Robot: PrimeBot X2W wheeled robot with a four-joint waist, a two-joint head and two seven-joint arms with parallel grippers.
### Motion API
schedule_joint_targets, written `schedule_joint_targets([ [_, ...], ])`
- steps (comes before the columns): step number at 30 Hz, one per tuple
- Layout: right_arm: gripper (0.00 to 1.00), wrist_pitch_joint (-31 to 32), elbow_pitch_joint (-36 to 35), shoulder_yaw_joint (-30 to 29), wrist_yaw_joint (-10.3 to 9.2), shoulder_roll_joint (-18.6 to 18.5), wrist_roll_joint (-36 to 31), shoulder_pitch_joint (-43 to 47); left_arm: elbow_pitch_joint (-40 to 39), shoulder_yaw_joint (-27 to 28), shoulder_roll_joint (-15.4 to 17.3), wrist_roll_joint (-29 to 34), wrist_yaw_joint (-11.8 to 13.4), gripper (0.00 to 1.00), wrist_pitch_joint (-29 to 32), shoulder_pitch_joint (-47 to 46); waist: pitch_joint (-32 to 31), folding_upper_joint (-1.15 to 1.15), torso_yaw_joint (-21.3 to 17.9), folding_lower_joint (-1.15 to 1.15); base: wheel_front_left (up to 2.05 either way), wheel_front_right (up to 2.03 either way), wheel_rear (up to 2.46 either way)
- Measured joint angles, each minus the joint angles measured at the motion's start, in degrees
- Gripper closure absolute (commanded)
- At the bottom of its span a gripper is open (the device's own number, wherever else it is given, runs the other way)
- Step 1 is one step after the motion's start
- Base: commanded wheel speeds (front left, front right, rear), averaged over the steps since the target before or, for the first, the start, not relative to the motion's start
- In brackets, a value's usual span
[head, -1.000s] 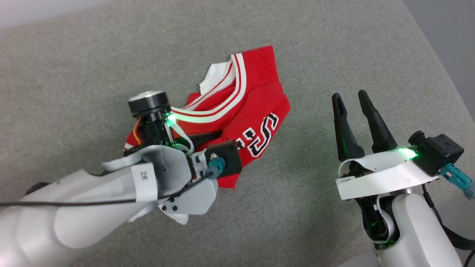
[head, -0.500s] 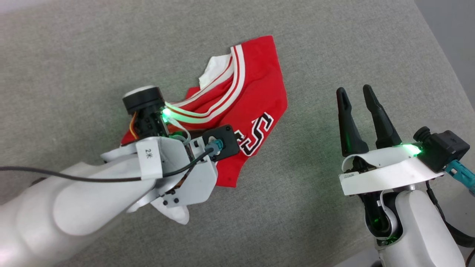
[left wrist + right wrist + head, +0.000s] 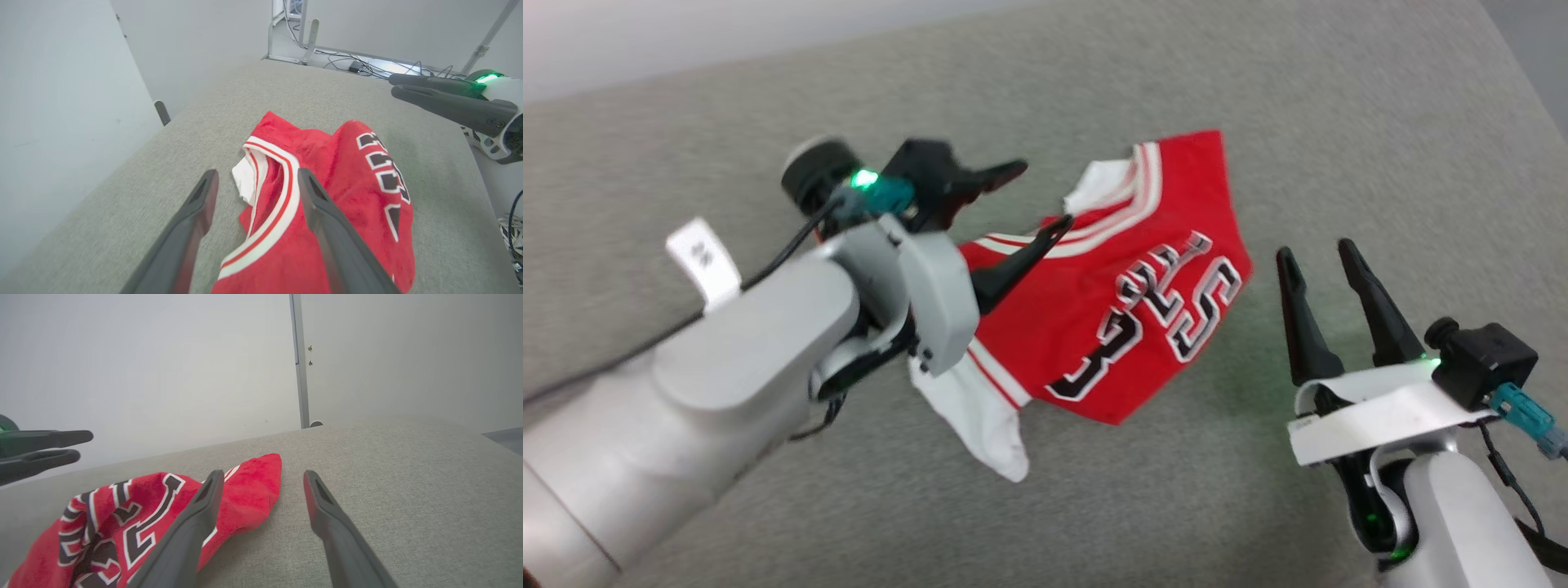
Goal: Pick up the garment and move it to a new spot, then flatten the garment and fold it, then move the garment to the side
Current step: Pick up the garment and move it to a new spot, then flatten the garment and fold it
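Garment point(image 3: 1127, 327) lay crumpled on the desk point(image 3: 1258, 98) just below the left end effector point(image 3: 1045, 194), which had just spread wide, releasing it. The right end effector point(image 3: 1316, 250) stood wide alongside. Flattening likely came next.

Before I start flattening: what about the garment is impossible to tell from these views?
- Head view: the left forearm hides the garment's left part. Motion blur leaves the left claw's height above the cloth unclear.
- Left wrist view: the bottom edge cuts off the garment's near end.
- Right wrist view: one finger of the right claw covers some lettering, and the bottom edge cuts off more.
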Motion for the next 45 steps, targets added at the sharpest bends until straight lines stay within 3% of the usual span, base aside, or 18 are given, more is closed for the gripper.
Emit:
schedule_joint_targets([
  [8, 0.0, 0.0, 2.4, 0.0, 0.0, -3.6, -0.6, 3.5, 9.1, 1.8, 0.8, -10.3, 0.0, 0.0, -8.7, 11.1, -5.5, 0.0, 6.3, 0.0, 0.0, 0.0, 0.0],
  [11, 0.0, 0.0, 3.3, -0.5, 0.0, -5.6, -0.7, 5.0, 12.9, 6.3, 0.6, -14.7, 0.0, 0.0, -9.5, 16.5, -7.3, 0.0, 8.8, 0.0, 0.0, 0.0, 0.0],
  [14, 0.0, 0.0, 3.7, -1.2, 0.0, -7.0, -0.6, 6.0, 14.1, 15.7, 0.4, -15.3, 0.0, 0.0, -9.7, 21.8, -9.0, 0.0, 11.3, 0.0, 0.0, 0.0, 0.0],
  [23, 0.0, 0.0, 4.4, -2.6, 0.0, -9.2, -0.1, 11.6, 14.4, 39.6, -2.0, -2.4, 1.0, 0.0, -9.7, 40.8, -13.7, 0.0, 17.3, 0.0, 0.0, 0.0, 0.0],
  [31, 0.0, 0.0, 3.8, -5.2, 0.0, -9.4, 0.2, 14.6, 5.7, 57.6, -5.7, 11.0, 2.6, 0.0, -9.8, 55.2, -17.4, 0.0, 19.5, 0.0, 0.0, 0.0, 0.0],
  [37, 0.0, 0.0, 2.5, -7.2, 0.0, -9.2, 0.2, 14.9, -3.6, 64.9, -8.6, 21.1, 4.2, 0.0, -9.7, 63.1, -18.7, 0.0, 19.5, 0.0, 0.0, 0.0, 0.0],
  [45, 0.0, 0.0, 0.2, -8.4, 0.0, -7.8, 0.6, 14.8, -13.0, 68.8, -11.5, 27.2, 4.4, 0.0, -9.7, 68.3, -19.5, 0.0, 18.5, 0.0, 0.0, 0.0, 0.0],
])
